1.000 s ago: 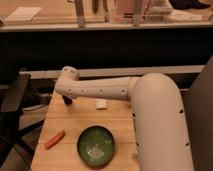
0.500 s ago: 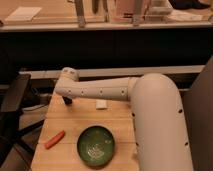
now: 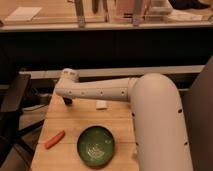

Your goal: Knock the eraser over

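jaws shut, above the table's point(image 3: 120, 117) far left corner, unmoved like bowl point(image 3: 95, 145) and marker point(image 3: 54, 139).

Wooden table point(image 3: 120, 120), green bowl point(image 3: 95, 145), orange stick point(image 3: 54, 139), small white block point(image 3: 101, 104)

One wooden tabletop point(image 3: 120, 117) carries the things, one of each kind. One green bowl point(image 3: 95, 146) sits near its front edge. One orange stick point(image 3: 54, 139) lies just left of the bowl. One small white block point(image 3: 101, 104) lies behind the bowl, toward the far edge. One white robot arm point(image 3: 100, 90) stretches across behind the bowl. Its one claw point(image 3: 67, 101), a dark closed tip pointing down at the tabletop, hangs behind the bowl and to its left.
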`<act>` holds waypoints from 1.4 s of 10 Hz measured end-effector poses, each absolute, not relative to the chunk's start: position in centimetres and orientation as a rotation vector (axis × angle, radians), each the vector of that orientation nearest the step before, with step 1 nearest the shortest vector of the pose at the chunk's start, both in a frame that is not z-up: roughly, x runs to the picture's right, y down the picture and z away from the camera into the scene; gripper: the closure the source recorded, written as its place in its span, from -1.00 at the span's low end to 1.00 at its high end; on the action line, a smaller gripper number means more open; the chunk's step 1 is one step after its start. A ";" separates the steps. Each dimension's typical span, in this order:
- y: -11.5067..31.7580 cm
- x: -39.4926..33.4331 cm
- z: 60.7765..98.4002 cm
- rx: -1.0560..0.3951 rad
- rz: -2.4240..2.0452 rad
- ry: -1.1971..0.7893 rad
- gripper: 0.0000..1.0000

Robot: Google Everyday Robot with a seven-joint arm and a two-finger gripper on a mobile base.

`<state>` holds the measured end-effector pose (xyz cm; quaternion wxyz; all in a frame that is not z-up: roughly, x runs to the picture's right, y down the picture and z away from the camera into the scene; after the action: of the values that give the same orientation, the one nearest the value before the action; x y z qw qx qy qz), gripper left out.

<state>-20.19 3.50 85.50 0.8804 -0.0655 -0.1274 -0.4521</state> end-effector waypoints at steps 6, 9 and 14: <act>3.4 -20.7 85.9 -0.106 -0.962 -0.276 0.99; 3.3 -20.9 86.0 -0.092 -0.972 -0.281 0.99; 3.4 -21.0 86.3 -0.070 -0.988 -0.291 0.99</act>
<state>-21.04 3.44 86.33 0.8698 -0.0332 -0.1391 -0.4723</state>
